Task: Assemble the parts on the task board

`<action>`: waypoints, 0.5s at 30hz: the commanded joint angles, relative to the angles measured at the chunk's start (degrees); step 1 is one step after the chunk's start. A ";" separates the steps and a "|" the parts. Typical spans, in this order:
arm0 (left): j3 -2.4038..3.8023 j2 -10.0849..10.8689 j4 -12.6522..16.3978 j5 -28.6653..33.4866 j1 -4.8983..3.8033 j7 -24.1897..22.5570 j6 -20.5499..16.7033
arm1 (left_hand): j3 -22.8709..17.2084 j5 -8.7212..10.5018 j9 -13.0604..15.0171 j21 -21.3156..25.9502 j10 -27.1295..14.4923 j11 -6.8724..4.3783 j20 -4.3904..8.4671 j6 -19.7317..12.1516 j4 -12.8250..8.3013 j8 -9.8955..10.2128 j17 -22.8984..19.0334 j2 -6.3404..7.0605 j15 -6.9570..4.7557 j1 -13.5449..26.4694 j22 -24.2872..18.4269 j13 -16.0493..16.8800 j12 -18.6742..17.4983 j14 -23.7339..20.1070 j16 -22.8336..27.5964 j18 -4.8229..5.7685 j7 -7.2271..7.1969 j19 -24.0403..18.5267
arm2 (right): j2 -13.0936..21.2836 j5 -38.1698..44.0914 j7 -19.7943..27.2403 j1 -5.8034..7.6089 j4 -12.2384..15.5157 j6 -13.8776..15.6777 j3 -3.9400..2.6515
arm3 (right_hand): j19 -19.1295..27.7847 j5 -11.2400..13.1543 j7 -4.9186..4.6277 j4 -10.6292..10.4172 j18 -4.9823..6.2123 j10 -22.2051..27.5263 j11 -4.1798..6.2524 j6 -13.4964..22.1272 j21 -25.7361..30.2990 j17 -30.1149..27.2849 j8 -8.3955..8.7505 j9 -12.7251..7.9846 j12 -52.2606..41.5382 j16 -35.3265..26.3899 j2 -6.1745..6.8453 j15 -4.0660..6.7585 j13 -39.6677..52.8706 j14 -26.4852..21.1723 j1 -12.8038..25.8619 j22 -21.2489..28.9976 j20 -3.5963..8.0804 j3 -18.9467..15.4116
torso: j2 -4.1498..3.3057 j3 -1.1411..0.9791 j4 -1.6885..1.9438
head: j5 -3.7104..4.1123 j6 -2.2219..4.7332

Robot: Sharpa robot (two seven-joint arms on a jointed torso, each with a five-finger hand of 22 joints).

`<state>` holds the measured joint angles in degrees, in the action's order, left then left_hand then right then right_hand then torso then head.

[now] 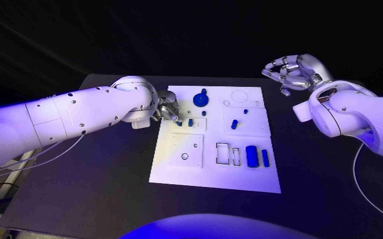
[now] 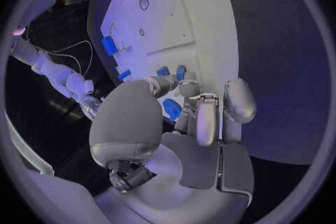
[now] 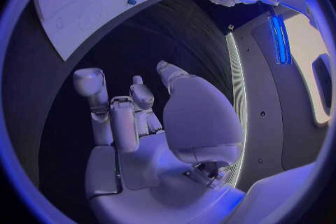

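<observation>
Table [image 1: 96,195]: black, with the white board [image 1: 209,179] lying flat in the middle of it.
Near row of the board: a long blue bar [image 1: 252,156] lies near the right edge, and a thin blue bar [image 1: 265,157] lies just beside it on the right. To the left of them are two box-shaped slots and a small round hole.
Middle of the board: a short blue peg [image 1: 234,123] sits right of centre. A tiny blue piece [image 1: 246,111] lies a bit farther back. A small blue piece [image 1: 190,122] sits near the left edge, just beside the left hand.
Left hand [image 1: 166,110]: it reaches over the left edge of the board. Its fingers [image 2: 207,117] are bent down and close together, right by the small blue pieces. I cannot tell if they are holding one.
Far part of the board: a bigger blue part [image 1: 200,98] with a round end lies left of centre. A ring shape is marked on the far right corner.
Right hand [image 1: 294,73]: it is up in the air, past the far right corner of the board and well apart from it. Its fingers [image 3: 126,123] are curled in and hold nothing.
</observation>
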<state>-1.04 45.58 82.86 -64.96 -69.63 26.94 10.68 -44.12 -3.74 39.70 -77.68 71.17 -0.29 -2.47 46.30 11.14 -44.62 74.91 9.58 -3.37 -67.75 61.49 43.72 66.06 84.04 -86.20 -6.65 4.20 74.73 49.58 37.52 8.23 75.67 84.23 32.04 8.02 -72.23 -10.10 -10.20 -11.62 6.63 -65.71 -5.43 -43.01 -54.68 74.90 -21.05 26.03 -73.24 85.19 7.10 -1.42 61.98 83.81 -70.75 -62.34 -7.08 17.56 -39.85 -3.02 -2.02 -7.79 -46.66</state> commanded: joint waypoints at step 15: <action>-0.12 -1.46 -0.51 -0.25 0.77 0.66 1.21 | -10.49 -0.50 0.04 -0.45 1.24 -0.17 -0.11 0.59 -9.58 -0.18 7.45 0.13 -0.49 0.06 0.44 1.06 0.68 4.05 -0.35 1.08 -0.16 0.60 | -0.03 0.42 0.06 -0.04 0.02 0.13 -0.02 | -0.35 0.26 0.07 -0.10 0.95 0.03 0.05 0.51 -0.33 3.18 -0.25 0.07 -0.17 -0.19 -0.18 0.38 0.01 2.56 -0.58 -0.09 0.20 -0.40 | 0.03 -0.04 -0.06 | 0.05 -0.15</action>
<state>-0.93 44.50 82.08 -65.32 -69.29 27.56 10.49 -44.43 -3.97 39.76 -77.90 72.11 -0.42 -2.68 46.65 11.46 -44.74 74.91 9.78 -3.37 -67.55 61.86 44.68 66.51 84.04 -86.20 -6.65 4.28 74.95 49.56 37.52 8.23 75.65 84.23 32.04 8.02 -72.23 -10.10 -10.20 -11.78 6.63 -65.71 -5.43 -43.01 -54.68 74.91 -21.05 26.02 -73.24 85.19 7.10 -1.42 61.98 83.81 -70.75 -62.33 -7.08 17.40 -39.84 -3.05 -2.05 -7.76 -46.77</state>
